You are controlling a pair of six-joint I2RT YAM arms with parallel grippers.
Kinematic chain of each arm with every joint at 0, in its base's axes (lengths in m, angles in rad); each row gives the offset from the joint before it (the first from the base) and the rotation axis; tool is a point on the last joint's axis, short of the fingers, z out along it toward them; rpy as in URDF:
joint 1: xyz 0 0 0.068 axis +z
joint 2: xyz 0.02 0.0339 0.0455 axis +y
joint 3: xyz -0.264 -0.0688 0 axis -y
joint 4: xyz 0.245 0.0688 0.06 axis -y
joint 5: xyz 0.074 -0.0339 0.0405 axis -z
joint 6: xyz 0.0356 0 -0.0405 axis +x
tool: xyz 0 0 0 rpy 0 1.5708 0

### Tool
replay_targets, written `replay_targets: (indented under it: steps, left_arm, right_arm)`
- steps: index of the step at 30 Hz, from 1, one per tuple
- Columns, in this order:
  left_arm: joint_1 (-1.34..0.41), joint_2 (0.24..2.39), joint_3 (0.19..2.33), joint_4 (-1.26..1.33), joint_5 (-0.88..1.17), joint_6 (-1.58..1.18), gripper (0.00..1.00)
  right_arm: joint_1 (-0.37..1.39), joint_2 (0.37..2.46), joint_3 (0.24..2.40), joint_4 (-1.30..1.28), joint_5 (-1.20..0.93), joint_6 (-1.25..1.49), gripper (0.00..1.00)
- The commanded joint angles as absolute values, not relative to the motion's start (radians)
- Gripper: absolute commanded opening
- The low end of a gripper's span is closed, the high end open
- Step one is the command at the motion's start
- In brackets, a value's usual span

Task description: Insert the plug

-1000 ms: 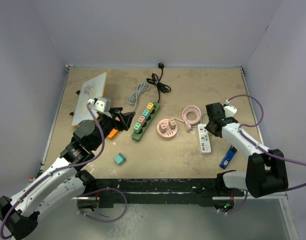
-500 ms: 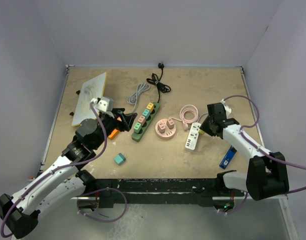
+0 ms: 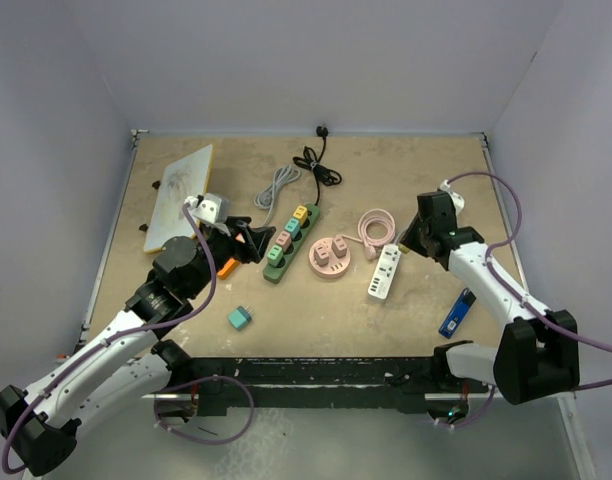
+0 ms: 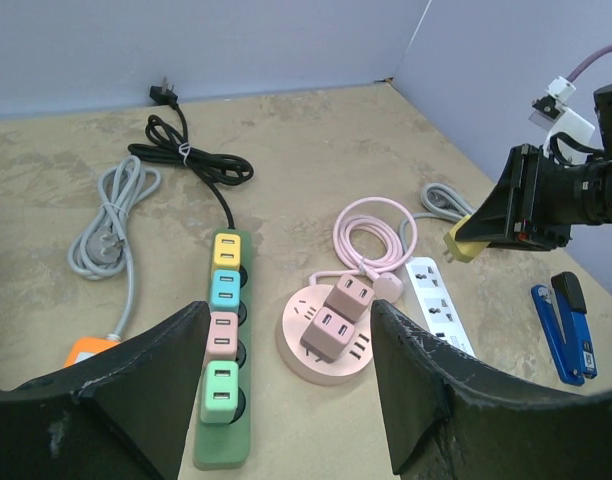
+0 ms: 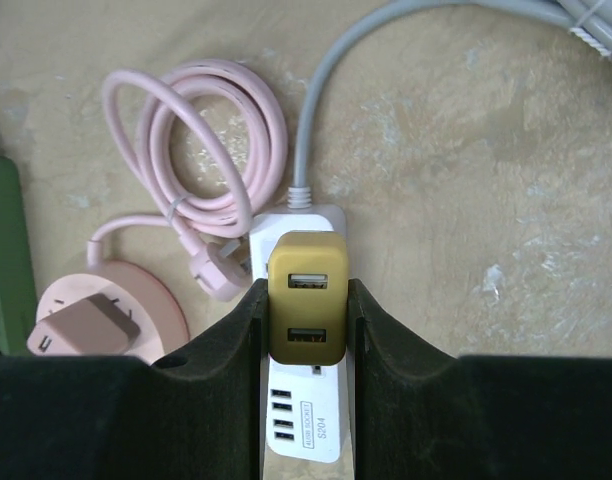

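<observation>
Beige worktop [image 3: 416, 170] carries everything, walled at the rear and both sides. Largest on it is a pale board [image 3: 181, 190] along the left edge, toward the rear corner. A green strip [image 3: 290, 242] with coloured plugs lies slantwise near the middle. A white strip [image 3: 384, 272] lies right of centre, its grey lead running toward the right edge. Between the two strips sits a round pink hub [image 3: 330, 257] with two pink adapters in it.

The left gripper [image 3: 252, 241] hangs just left of the green strip, jaws wide and holding nothing. The right gripper [image 3: 414, 240] hangs at the rear end of the white strip.

A blue tool [image 3: 456, 313] lies near the front right corner. A teal cube [image 3: 238, 318] sits near the front edge, left of centre.

Smallest is the mustard plug [image 5: 307, 312], pinched between the right gripper's narrow jaws, over the white strip's lead end.
</observation>
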State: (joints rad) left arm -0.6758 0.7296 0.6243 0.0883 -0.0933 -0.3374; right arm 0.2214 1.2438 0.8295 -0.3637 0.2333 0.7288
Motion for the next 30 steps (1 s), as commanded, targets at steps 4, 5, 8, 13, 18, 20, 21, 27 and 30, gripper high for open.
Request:
replay_targets:
  steps: [4, 5, 8, 13, 18, 20, 21, 27, 30]
  left_arm:
    - [-0.678, 0.723, 0.623, 0.139, -0.099, -0.328, 0.62]
    - [-0.678, 0.722, 0.623, 0.138, -0.100, -0.328, 0.62]
    - [-0.678, 0.723, 0.621, 0.139, -0.100, -0.327, 0.62]
    - [-0.678, 0.726, 0.621, 0.138, -0.099, -0.326, 0.62]
    - [-0.678, 0.730, 0.621, 0.140, -0.097, -0.327, 0.62]
    - [-0.678, 0.732, 0.621, 0.140, -0.096, -0.327, 0.62]
    - [-0.678, 0.732, 0.621, 0.139, -0.097, -0.326, 0.62]
    - [-0.678, 0.731, 0.621, 0.134, -0.095, -0.324, 0.62]
    - [-0.678, 0.730, 0.620, 0.132, -0.097, -0.322, 0.62]
  right_arm:
    - [0.225, 1.298, 0.881, -0.317, 0.171, 0.642, 0.00]
    - [0.226, 1.308, 0.882, -0.315, 0.162, 0.638, 0.00]
    - [0.229, 1.334, 0.877, -0.306, 0.139, 0.626, 0.00]
    - [0.237, 1.356, 0.867, -0.315, 0.136, 0.617, 0.00]
    - [0.262, 1.386, 0.881, -0.335, 0.155, 0.594, 0.00]
    - [0.271, 1.398, 0.884, -0.339, 0.158, 0.594, 0.00]
    - [0.274, 1.405, 0.886, -0.339, 0.159, 0.595, 0.00]
    - [0.297, 1.440, 0.896, -0.349, 0.183, 0.601, 0.00]
    - [0.312, 1.440, 0.903, -0.359, 0.187, 0.603, 0.00]
